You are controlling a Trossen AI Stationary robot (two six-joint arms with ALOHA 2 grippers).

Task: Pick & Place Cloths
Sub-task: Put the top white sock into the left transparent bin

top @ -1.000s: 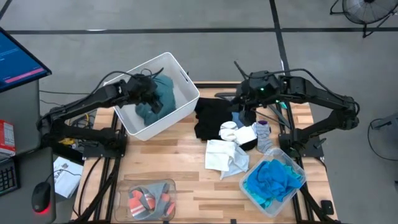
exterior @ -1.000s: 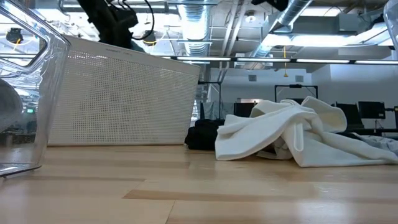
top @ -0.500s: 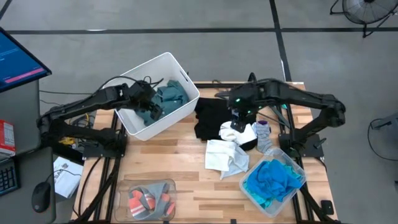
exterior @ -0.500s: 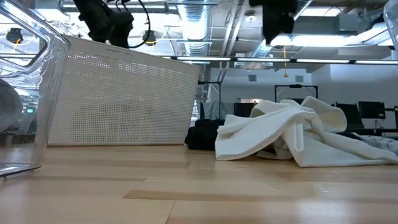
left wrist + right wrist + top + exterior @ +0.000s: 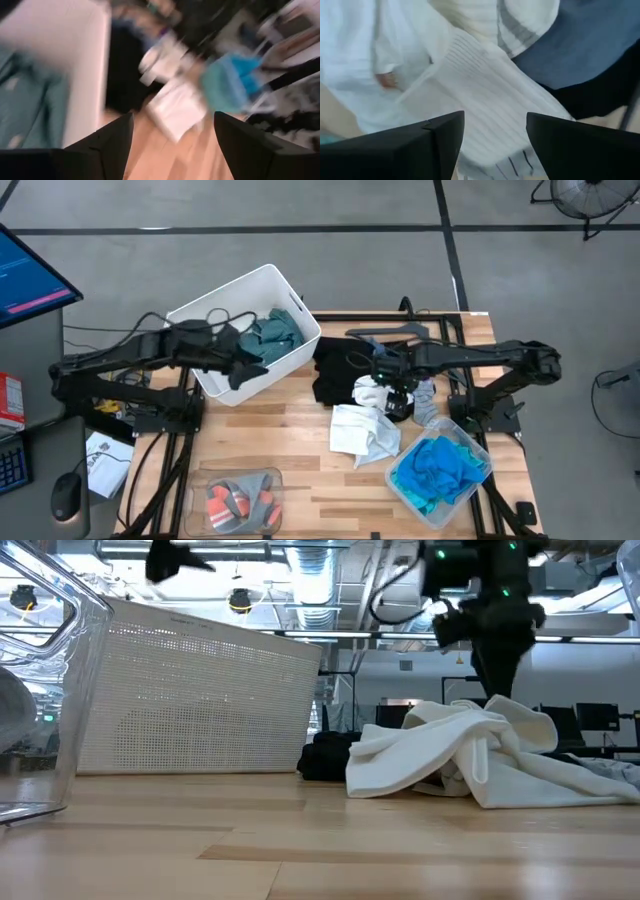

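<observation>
A dark teal cloth (image 5: 270, 335) lies inside the white bin (image 5: 205, 308). My left gripper (image 5: 240, 368) is open over the bin's near right wall, holding nothing; its wrist view (image 5: 174, 119) is blurred. My right gripper (image 5: 396, 386) is open and low over the pile of white socks (image 5: 372, 392). In its wrist view (image 5: 495, 117) the fingers stand on either side of a white ribbed sock (image 5: 485, 90). A black cloth (image 5: 338, 370), a white cloth (image 5: 360, 430) and a grey sock (image 5: 425, 395) lie on the table. Turquoise cloths (image 5: 438, 468) fill a clear container. My right gripper comes at the white ribbed sock (image 5: 470, 75) from above, pointing down, with one finger on each side of it. Whether the fingertips touch the sock I cannot tell.
A black hanger (image 5: 400, 332) lies at the table's far edge. A clear container (image 5: 240, 498) with grey and orange pieces sits at the near left. In the low view the white cloth (image 5: 460, 750) hides my right gripper's fingertips (image 5: 495, 665). Bare wood lies between bin and near container.
My left gripper drew back from inside the bin toward the table's near edge, and the dark teal cloth stayed in the bin's far right part, apart from the gripper. My right gripper moved from the far edge toward the near edge and down onto the white sock pile.
</observation>
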